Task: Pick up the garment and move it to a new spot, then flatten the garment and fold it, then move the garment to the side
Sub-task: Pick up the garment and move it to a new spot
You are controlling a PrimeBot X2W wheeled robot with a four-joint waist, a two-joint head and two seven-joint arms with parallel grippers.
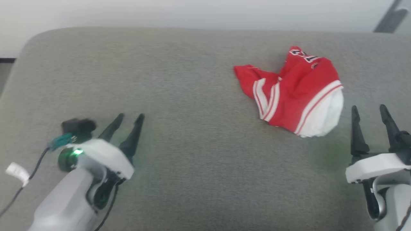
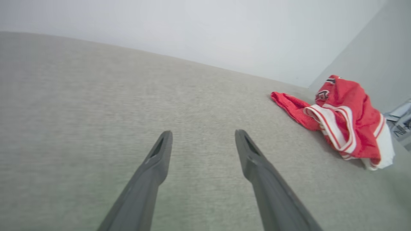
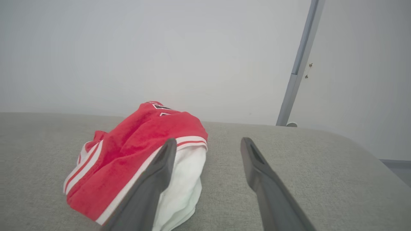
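Grey padded surface carries the crumpled garment just beside right gripper; it and left gripper both spread, empty.

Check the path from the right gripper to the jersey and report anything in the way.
Nothing visible blocks it. The open right gripper sits close beside the crumpled garment, with bare grey surface between them.

Crumpled garment: chest lettering only partly shows, too small & blurred to read. Right wrist view: a finger of the right gripper hides pt of the white sleeve. Head view: left forearm & right forearm cut off at near edge.
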